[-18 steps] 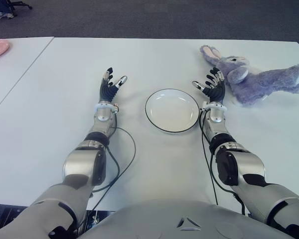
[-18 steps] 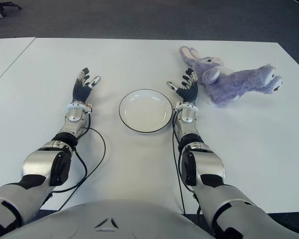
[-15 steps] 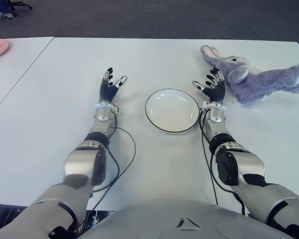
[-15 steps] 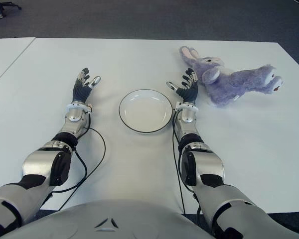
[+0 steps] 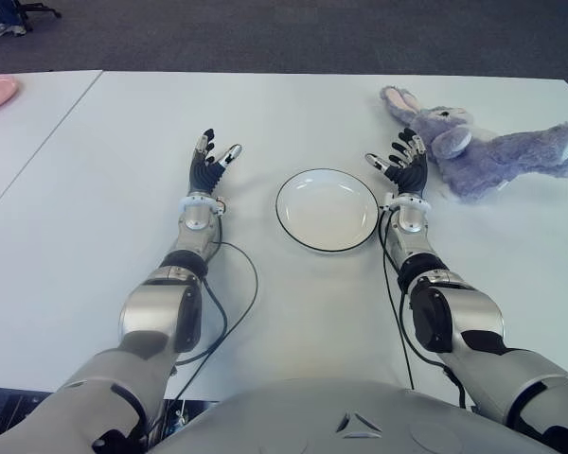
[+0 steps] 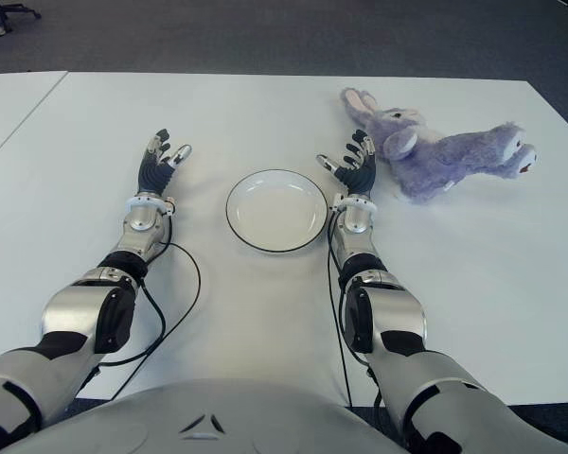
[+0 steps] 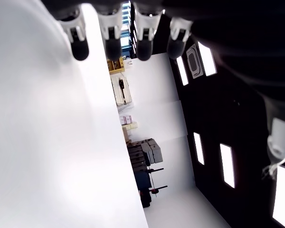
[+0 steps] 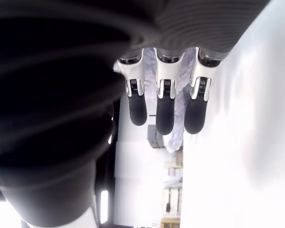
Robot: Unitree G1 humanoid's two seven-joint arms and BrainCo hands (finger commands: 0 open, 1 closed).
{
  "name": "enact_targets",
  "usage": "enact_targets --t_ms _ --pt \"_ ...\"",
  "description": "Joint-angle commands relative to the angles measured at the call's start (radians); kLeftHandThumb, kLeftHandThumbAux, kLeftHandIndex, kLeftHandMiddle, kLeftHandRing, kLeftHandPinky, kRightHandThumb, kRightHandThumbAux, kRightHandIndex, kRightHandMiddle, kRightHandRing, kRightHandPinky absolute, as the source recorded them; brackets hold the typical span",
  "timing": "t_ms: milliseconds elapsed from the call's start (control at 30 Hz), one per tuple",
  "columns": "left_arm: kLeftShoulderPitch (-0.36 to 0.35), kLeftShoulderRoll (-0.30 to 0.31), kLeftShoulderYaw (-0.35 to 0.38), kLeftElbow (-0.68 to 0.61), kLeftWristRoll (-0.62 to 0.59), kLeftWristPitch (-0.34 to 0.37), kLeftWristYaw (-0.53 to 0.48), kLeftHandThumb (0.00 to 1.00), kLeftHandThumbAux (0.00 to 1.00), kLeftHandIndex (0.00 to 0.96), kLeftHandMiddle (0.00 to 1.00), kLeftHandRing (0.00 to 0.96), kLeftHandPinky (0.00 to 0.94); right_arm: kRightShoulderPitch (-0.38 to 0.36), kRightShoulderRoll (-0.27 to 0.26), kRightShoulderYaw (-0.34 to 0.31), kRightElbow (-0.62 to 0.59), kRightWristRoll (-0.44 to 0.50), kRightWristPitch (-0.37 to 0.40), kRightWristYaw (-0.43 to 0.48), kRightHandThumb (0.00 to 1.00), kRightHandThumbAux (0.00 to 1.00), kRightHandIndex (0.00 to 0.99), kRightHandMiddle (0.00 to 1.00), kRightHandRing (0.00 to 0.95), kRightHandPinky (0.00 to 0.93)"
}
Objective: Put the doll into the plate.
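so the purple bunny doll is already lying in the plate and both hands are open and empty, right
Not quite. The doll is not in the plate: it lies on the table, beyond and to the right of the right hand, as the left eye view shows. The plate holds nothing. Both hands, including the left hand, are open and empty.

Fuzzy purple plush doll [image 5: 492,153]; glossy, smooth white plate [image 5: 327,209]; matt white table [image 5: 293,113]

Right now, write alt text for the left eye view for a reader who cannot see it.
A purple stuffed rabbit lies on a white table, right of an empty white plate with a dark rim. The right robot hand, fingers spread, shows between plate and rabbit; the left robot hand, also open, shows left of the plate.
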Motion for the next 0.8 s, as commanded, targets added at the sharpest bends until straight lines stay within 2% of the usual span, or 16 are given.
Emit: enact_targets --t_ms 33,267,600,800 --pt "0.178 -0.062 -0.011 0.12 0.012 0.142 0.003 0.0 0.506 0.049 0.076 0.054 0.041 0.134 0.043 0.012 0.122 -0.005 0.113 -0.007 0.084 0.869 0.149 0.17 0.196 0.233" --pt "0.178 -0.061 -0.007 0.12 0.008 0.144 -0.002 0.0 0.495 0.048 0.075 0.055 0.047 0.065 0.046 0.017 0.11 -0.004 0.083 -0.022 0.058 0.837 0.155 0.167 0.182 0.203" --pt "0.178 -0.057 -0.004 0.12 0.007 0.143 -0.01 0.0 0.507 0.046 0.071 0.052 0.045 -0.041 0.034 0.026 0.085 0.004 0.031 -0.024 0.031 0.828 0.151 0.168 0.185 0.232" --pt "0.18 -0.055 -0.004 0.12 0.008 0.145 -0.007 0.0 0.515 0.051 0.076 0.056 0.052 -0.073 0.019 0.034 0.08 -0.001 0.012 -0.018 0.029 0.814 0.13 0.165 0.183 0.221"
